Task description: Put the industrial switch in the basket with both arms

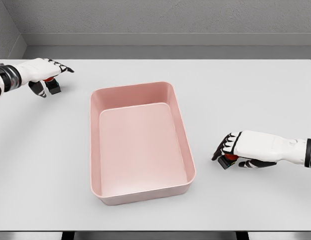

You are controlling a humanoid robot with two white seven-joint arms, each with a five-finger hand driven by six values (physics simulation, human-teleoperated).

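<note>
Two small industrial switches, black with a red part, lie on the white table. One switch (pixel 53 86) is at the far left, under my left hand (pixel 47 75); that hand's fingers stretch out flat above it and the thumb hangs beside it. The other switch (pixel 226 162) is at the lower right, between the curled fingers and the thumb of my right hand (pixel 234 152), which closes around it on the tabletop. The pink rectangular basket (pixel 181 120) stands between both hands in the middle, nothing inside it.
The table's (pixel 245 90) front edge runs along the bottom of the view and a grey wall rises behind its far edge. Bare tabletop separates each hand from the basket's sides.
</note>
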